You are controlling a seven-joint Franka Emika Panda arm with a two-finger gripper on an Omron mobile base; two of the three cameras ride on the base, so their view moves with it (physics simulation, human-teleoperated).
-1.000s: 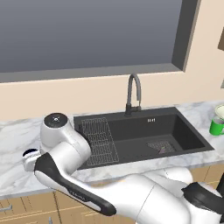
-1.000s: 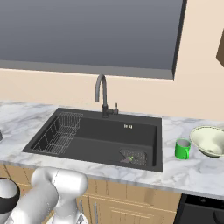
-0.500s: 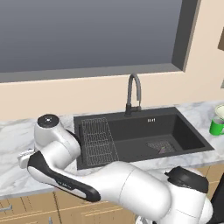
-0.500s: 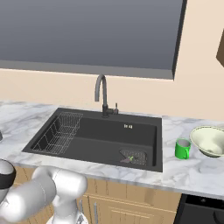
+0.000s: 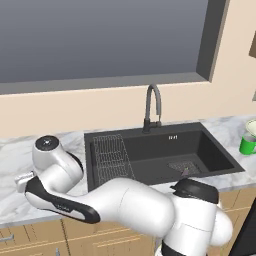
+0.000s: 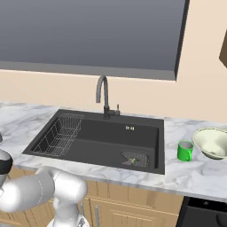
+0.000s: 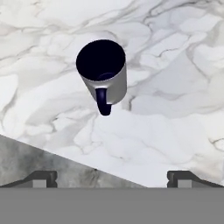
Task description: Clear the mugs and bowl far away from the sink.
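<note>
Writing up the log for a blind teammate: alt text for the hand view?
A dark navy mug with a greyish side stands upright on white marble counter, seen from above, handle toward the camera. The gripper hangs above it, jaws open wide and holding nothing.

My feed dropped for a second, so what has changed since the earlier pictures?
The arm has swung further left and lower over the counter left of the sink. Nothing was grasped: the tool is open above the dark mug. The green mug, bowl and sink stayed put.
</note>
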